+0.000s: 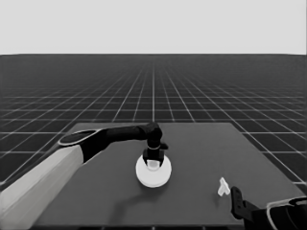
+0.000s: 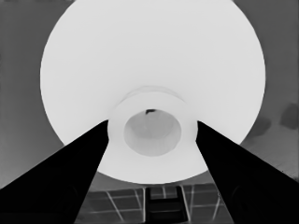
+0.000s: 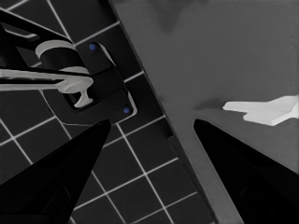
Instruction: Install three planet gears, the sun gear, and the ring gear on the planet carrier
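One large white disc, the larger round part (image 1: pixel 153 175), lies near the middle of the table (image 1: pixel 201 143). My left arm reaches in from the left, and the left gripper (image 1: pixel 153 161) stands over the disc's centre. In the left wrist view the larger round part (image 2: pixel 154 56) fills the picture. The raised hub (image 2: pixel 152 158) around its hole sits between the left gripper's (image 2: pixel 152 127) two fingers, which press on it from both sides. The smaller round part, the planet gears and the sun gear are hidden. My right gripper (image 1: pixel 236 197) is parked at the near right corner, open and holding nothing.
A thin white piece (image 1: pixel 222 187) lies near the table's right front corner, just beyond the right gripper (image 3: pixel 152 123); the right wrist view shows this thin white piece (image 3: pixel 264 110) beside the table's edge (image 3: pixel 177 140). Dark machinery (image 3: pixel 88 84) with blue lights sits past that edge.
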### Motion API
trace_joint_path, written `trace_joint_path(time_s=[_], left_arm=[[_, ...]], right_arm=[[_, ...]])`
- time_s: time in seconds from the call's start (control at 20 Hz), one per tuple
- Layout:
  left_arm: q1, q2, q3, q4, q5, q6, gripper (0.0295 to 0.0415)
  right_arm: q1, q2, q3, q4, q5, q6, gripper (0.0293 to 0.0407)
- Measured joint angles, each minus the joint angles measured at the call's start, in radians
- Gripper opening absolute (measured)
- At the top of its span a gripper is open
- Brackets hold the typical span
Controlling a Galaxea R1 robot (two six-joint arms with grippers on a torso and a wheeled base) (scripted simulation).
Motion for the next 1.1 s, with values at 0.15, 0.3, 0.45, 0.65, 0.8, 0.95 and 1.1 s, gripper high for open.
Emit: trace_joint_path(time_s=[0.15, 0.3, 0.45, 0.65, 0.8, 0.95, 1.1], left_arm=[[0.0, 0.0, 0.0, 0.0, 0.0, 0.026, 0.0348], [0.002, 0.0, 0.0, 0.0, 0.0, 0.052, 0.0348], [0.009, -0.002, -0.001, 0.0, 0.0, 0.079, 0.0348], [0.012, -0.002, -0.002, 0.0, 0.0, 0.114, 0.0348], [0.012, -0.002, -0.002, 0.0, -0.001, 0.14, 0.0348], [0.013, -0.002, -0.002, 0.0, -0.001, 0.166, 0.0348], [0.014, -0.002, -0.002, 0.0, -0.001, 0.192, 0.0348]], right_arm=[[0.0, 0.0, 0.0, 0.0, 0.0, 0.0, 0.0385], [0.0, 0.0, 0.0, 0.0, 0.0, 0.0, 0.0385], [0.0, 0.0, 0.0, 0.0, 0.0, 0.0, 0.0385], [0.0, 0.0, 0.0, 0.0, 0.0, 0.0, 0.0385], [0.0, 0.0, 0.0, 0.0, 0.0, 0.0, 0.0385], [0.0, 0.0, 0.0, 0.0, 0.0, 0.0, 0.0385], [0.0, 0.0, 0.0, 0.0, 0.0, 0.0, 0.0385]])
